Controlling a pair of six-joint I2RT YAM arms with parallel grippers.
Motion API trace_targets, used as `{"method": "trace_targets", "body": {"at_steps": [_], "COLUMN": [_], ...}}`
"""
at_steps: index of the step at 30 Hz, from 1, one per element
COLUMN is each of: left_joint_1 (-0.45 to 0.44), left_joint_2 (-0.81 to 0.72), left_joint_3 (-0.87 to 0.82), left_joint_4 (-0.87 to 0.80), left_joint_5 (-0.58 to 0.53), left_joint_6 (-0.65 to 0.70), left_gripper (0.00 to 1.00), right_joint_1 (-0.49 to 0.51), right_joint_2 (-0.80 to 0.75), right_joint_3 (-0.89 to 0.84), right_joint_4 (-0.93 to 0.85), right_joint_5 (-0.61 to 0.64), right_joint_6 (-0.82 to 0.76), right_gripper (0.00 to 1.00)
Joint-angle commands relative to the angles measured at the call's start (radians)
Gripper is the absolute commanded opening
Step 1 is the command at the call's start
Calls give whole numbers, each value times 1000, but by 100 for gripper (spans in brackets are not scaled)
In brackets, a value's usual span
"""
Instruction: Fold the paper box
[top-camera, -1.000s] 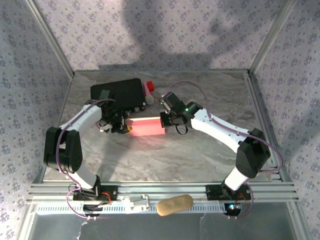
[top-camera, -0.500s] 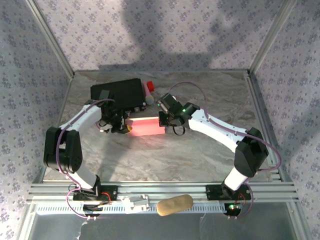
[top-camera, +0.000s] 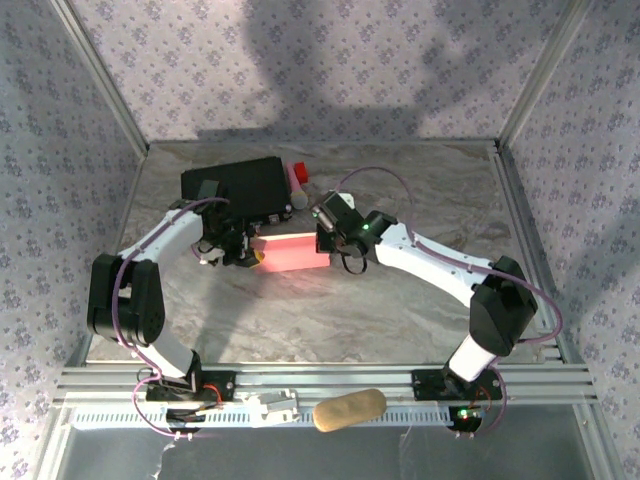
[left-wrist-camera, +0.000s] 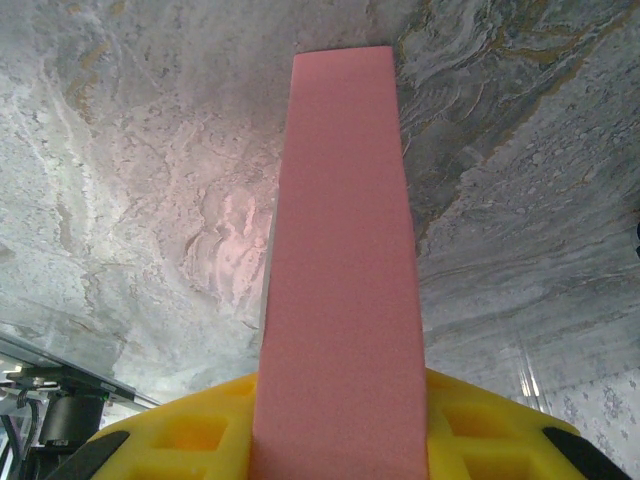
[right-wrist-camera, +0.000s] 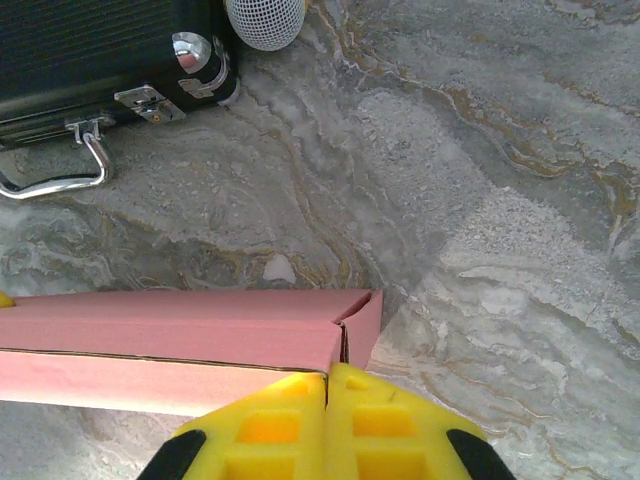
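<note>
- The right gripper (right-wrist-camera: 330, 400), fingers pressed together and empty, has edged left and now butts the right end flap of the box (top-camera: 292, 252).
- The left gripper (top-camera: 240, 256) clamps the box's left end as before. The box stays mid-table, so tucking that end looks under way.
- The case (top-camera: 240, 185) crowds in just behind, while bare table (top-camera: 330, 320) lies in front.

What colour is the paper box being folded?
Pink; the paper box shows best in the left wrist view, against the grey marbled table.
</note>
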Motion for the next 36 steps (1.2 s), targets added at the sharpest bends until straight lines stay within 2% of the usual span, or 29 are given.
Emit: {"method": "trace_targets", "body": {"at_steps": [1, 11, 13, 15, 19, 21, 23, 24, 29, 31, 34, 36], "left_joint_1": [6, 17, 20, 23, 25, 27, 29, 29, 45, 54, 54, 24], "left_joint_2": [65, 72, 63, 36, -58, -115, -175, -207, -391, -463, -527, -535], "left_joint_3": [-47, -41, -49, -70, -93, -109, -144, -170, -236, -233, -187, -119], "left_joint_4": [21, 36, 59, 134, 140, 132, 151, 168, 154, 146, 178, 124], "left_joint_5": [-119, -111, -108, -108, -162, -187, -209, -219, -312, -347, -385, -411], "left_joint_6": [13, 32, 46, 70, 156, 214, 258, 281, 405, 493, 780, 1073], "left_gripper": [14, 16, 25, 43, 70, 78, 80, 88, 89, 89, 75, 69], "right_joint_1": [37, 63, 63, 61, 50, 47, 42, 42, 29, 28, 26, 24], "right_joint_2": [34, 78, 82, 83, 85, 88, 92, 94, 104, 105, 110, 111], "right_joint_3": [-32, -40, -38, -32, -2, 20, 37, 41, 63, 63, 67, 72], "right_joint_4": [-26, -56, -62, -65, -88, -107, -123, -128, -147, -142, -145, -151], "right_joint_5": [14, 95, 101, 103, 88, 78, 66, 60, 33, 25, 20, 16], "right_joint_6": [-10, -26, -22, -21, -27, -33, -34, -35, -42, -45, -45, -48], "right_gripper": [0, 0, 0, 0, 0, 0, 0, 0, 0, 0, 0, 0]}}
